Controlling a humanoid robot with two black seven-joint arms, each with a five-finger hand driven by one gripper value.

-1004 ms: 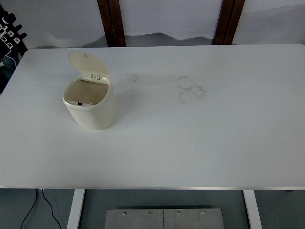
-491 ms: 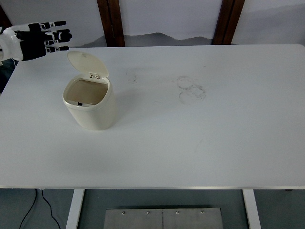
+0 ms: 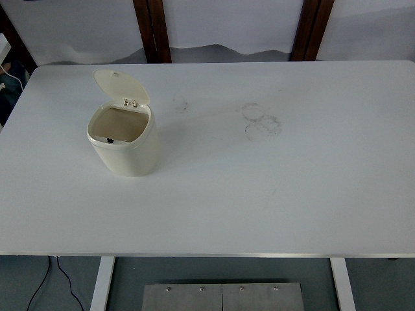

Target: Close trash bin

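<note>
Left hand gone — trash bin (image 3: 123, 144) lid (image 3: 120, 87) up

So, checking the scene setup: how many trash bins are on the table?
1: the cream trash bin, lid open, on the table's left side.

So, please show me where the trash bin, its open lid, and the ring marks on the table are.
trash bin (image 3: 130, 155), head view, on its front wall
lid (image 3: 120, 86), head view, middle of the raised lid
ring marks (image 3: 261, 121), head view, on the grey circles
</note>
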